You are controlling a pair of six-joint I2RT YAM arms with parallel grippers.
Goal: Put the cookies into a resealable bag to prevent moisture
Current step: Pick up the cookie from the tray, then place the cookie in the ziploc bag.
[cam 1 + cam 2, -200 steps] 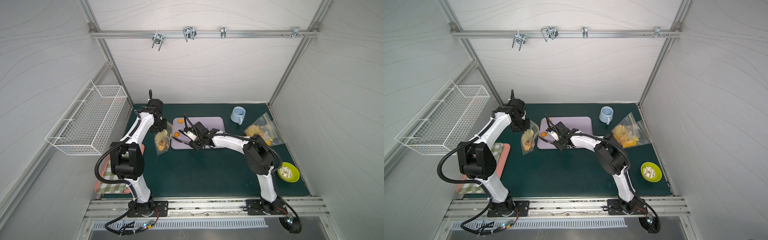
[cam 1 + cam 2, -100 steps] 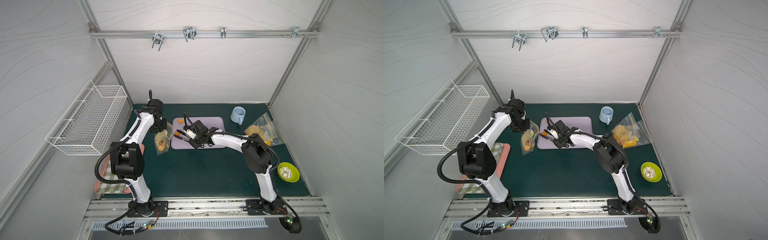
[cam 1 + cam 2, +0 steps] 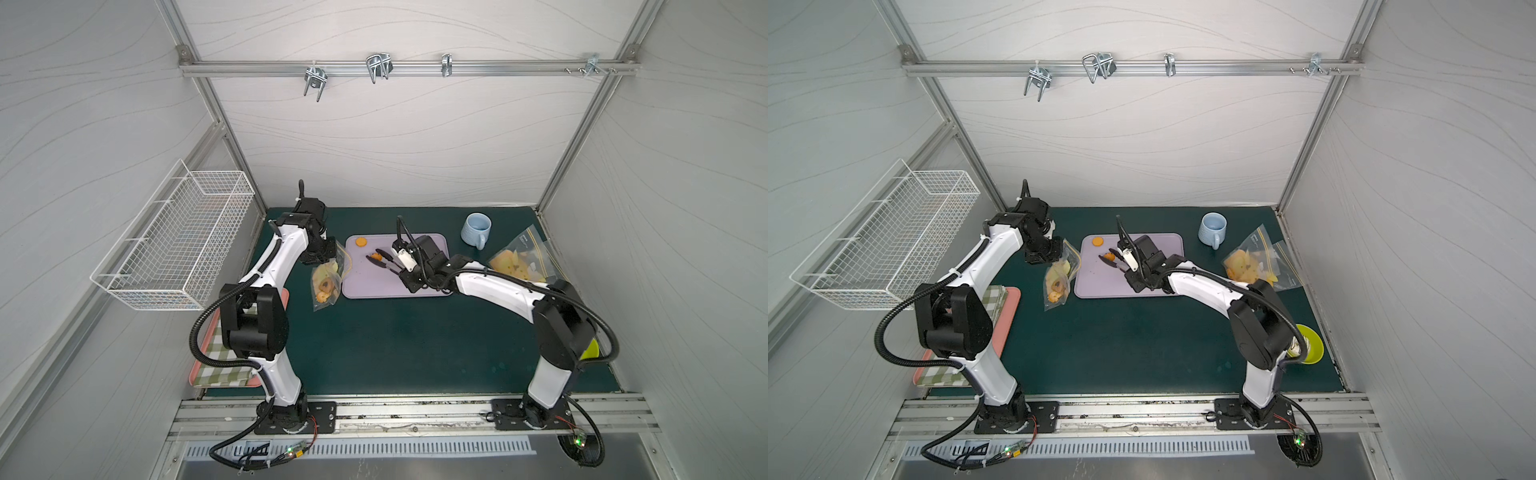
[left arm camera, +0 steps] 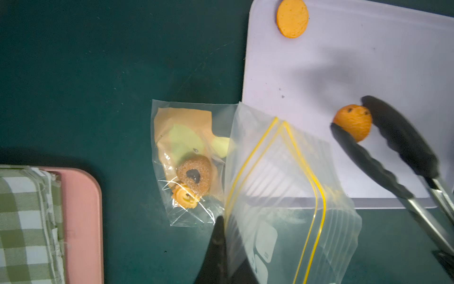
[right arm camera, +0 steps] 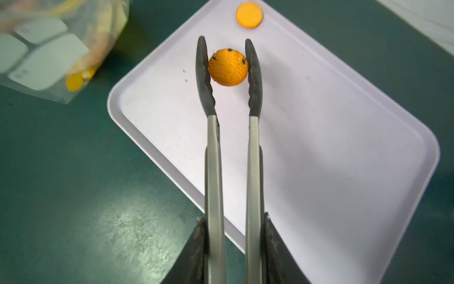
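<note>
Right wrist view gives you what both top views blur: your right gripper clamps the tongs, whose tips pinch a round orange cookie with dark specks at the lilac tray, mid-frame in both top views. Left wrist view alone shows the left gripper clenched on the resealable bag, a sugared ring cookie and swirl cookie inside.

A robotics lab booth: aluminium frame, white wall panels.
</note>
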